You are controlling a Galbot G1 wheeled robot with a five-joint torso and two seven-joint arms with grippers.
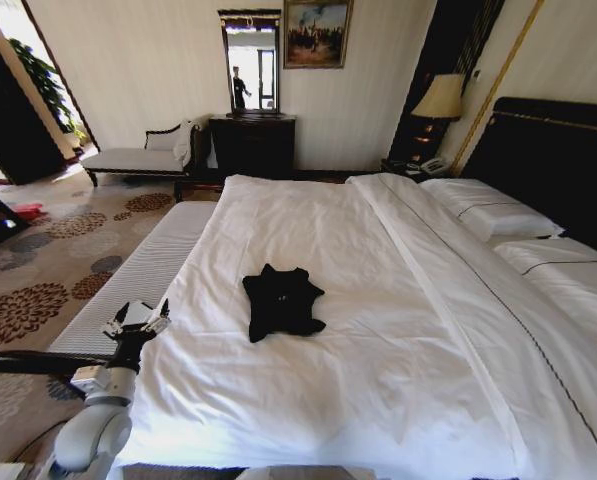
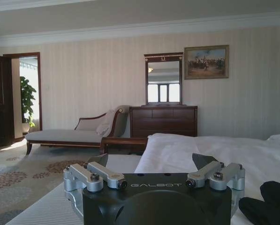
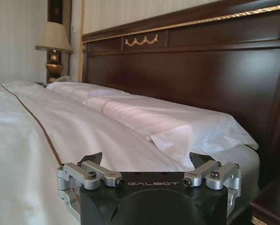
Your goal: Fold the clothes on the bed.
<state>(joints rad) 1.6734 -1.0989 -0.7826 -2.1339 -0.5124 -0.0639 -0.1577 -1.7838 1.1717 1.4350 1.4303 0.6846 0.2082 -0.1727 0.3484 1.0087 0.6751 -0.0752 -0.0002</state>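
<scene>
One black T-shirt lies crumpled on the white duvet of the bed in the head view, about midway across the mattress and well short of the pillows by the dark headboard. The left hand hangs at the bed's left edge, beside the pale bench, apart from the shirt, its fingers spread. From the left wrist, the left hand shows its fingers wide apart with nothing between them; the shirt sits off to the right, with a chaise and dresser against the far wall. From the right wrist, the right hand is likewise spread and empty, low over the duvet, facing the pillows, headboard and lamp.
</scene>
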